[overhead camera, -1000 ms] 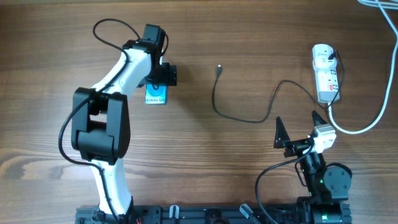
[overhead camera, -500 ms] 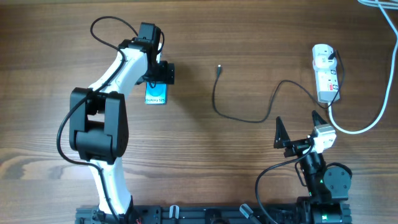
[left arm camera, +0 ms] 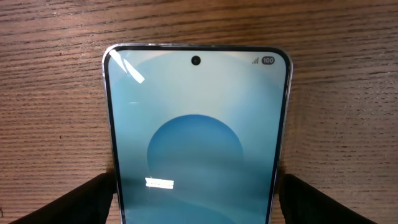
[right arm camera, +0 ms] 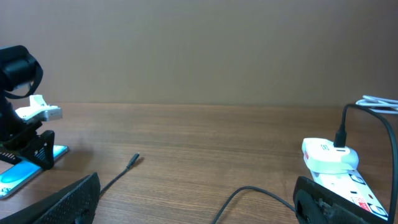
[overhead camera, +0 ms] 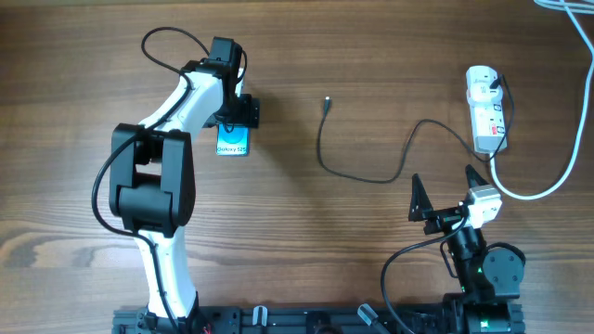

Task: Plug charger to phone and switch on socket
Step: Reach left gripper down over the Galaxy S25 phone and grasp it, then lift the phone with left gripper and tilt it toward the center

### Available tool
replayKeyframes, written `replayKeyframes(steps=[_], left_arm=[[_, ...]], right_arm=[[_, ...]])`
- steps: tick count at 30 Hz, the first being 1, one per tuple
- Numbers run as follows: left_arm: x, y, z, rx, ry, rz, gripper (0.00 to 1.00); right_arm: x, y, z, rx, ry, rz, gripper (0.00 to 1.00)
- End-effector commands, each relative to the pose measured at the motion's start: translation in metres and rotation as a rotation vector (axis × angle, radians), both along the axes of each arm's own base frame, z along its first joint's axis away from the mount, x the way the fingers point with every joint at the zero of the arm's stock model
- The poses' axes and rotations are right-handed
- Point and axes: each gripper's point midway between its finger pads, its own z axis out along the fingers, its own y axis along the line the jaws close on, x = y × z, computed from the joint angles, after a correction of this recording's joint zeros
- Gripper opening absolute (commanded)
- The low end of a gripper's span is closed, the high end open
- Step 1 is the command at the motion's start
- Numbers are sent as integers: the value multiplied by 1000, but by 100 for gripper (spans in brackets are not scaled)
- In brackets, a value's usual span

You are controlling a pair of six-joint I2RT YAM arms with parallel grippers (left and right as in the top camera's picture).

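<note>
The phone lies flat on the wooden table with its cyan-blue screen lit; it fills the left wrist view. My left gripper has one finger against each long side of the phone. The charger's thin black cable curves across the table. Its connector tip lies loose, right of the phone, and also shows in the right wrist view. Its black plug head sits in the white socket, seen at the right in the right wrist view. My right gripper is open and empty, near the front edge.
The socket's thick white cord loops to the right and runs off the top right corner. Bare wood lies between the phone and the connector tip.
The left arm's elbow shifted slightly left and then back. The phone, the cable and the right arm have not moved.
</note>
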Motion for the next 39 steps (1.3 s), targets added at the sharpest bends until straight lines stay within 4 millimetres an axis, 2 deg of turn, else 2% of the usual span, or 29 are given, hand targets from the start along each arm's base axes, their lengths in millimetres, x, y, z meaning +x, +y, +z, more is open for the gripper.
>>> replayKeyframes(steps=[1,5,10,15,19,22,25,28,32,37,39], left_arm=[[-5,0,-17,-1,42,-8,78],[-9,0,-17,-8,59,17,72],[-15,0,-18,-15,86,49,59],[-18,0,-18,-12,98,49,58],[-16,0,-7,-13,97,49,57],[-11,-1,17,-15,88,50,52],[-7,-2,43,-29,55,94,52],[-8,-12,70,-96,19,86,52],[-14,-20,102,-164,-19,87,52],[-30,-32,159,-269,-85,87,51],[-38,-31,178,-293,-108,136,46]], right_arm=[[0,-2,1,0,-7,-11,100],[0,-2,1,0,-7,-11,100],[0,-2,1,0,-7,-11,100],[0,-2,1,0,-7,-11,100],[0,-2,1,0,-8,-11,100],[0,-2,1,0,-7,-11,100],[0,-2,1,0,-7,-11,100],[0,-2,1,0,-7,-11,100],[0,-2,1,0,-7,-11,100],[0,-2,1,0,-8,-11,100],[0,-2,1,0,-7,-11,100]])
